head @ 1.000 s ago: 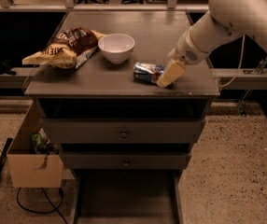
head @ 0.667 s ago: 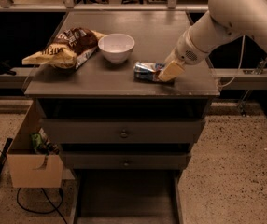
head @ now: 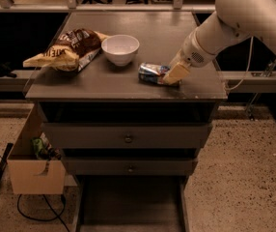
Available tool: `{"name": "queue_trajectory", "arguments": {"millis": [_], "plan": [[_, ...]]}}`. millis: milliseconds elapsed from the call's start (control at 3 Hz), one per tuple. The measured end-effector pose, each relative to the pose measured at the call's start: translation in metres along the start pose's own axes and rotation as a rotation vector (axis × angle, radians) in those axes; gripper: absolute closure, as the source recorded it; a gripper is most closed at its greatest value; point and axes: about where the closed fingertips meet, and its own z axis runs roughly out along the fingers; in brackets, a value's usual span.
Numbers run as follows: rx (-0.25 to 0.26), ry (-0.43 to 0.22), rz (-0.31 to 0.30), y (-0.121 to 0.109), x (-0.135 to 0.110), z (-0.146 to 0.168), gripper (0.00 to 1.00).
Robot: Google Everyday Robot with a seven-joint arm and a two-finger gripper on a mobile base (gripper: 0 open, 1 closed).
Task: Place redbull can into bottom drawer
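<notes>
The redbull can (head: 151, 73) lies on its side on the cabinet top (head: 104, 81), near the front edge and right of the middle. My gripper (head: 174, 75) comes down from the upper right on the white arm (head: 234, 18) and sits at the can's right end, touching or nearly touching it. The bottom drawer (head: 128, 207) is pulled out at the foot of the cabinet, its flat dark floor bare between thin side walls.
A white bowl (head: 120, 49) and a yellow-and-brown chip bag (head: 65, 52) sit on the top, left of the can. Two shut drawer fronts with knobs (head: 128, 138) (head: 129, 167) are above the open drawer. A cardboard box (head: 34, 170) stands on the floor at the left.
My gripper has closed at the can's right end. The can, bowl and bag have not moved.
</notes>
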Motion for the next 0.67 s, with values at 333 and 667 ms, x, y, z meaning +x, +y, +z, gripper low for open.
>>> {"name": "queue_trajectory", "arguments": {"millis": [333,667], "plan": [[0.001,-0.007,-0.011,0.001,-0.005,-0.006,1.0],[0.014,-0.029,-0.035,0.003,-0.013,-0.026,1.0]]}}
